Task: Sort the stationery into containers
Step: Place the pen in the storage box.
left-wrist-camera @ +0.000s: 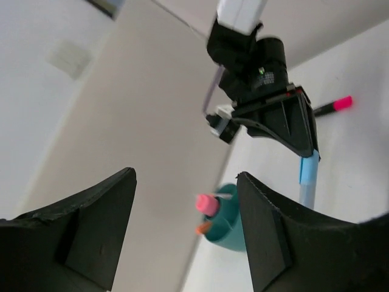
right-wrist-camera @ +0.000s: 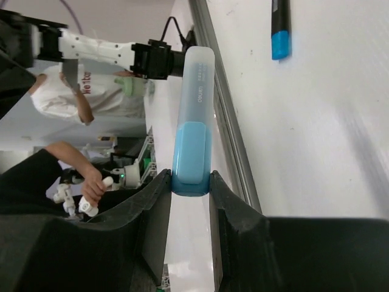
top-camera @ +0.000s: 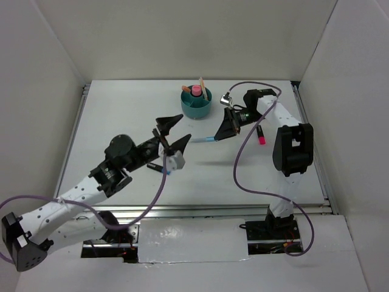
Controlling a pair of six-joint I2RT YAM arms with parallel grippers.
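A white desk (top-camera: 121, 115) sits inside plain white walls (top-camera: 182, 36). A metal rail (top-camera: 200, 210) runs along its near edge, with a pale taped panel (top-camera: 191, 240) just in front. Beyond the enclosure, the right wrist view shows a person in a white T-shirt (right-wrist-camera: 103, 100) with red lettering, and another person's hand (right-wrist-camera: 91, 182) lower down.

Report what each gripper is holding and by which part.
The right gripper pinches a light blue marker at its darker blue band, the pale end sticking out in front. The left gripper is open and holds nothing.
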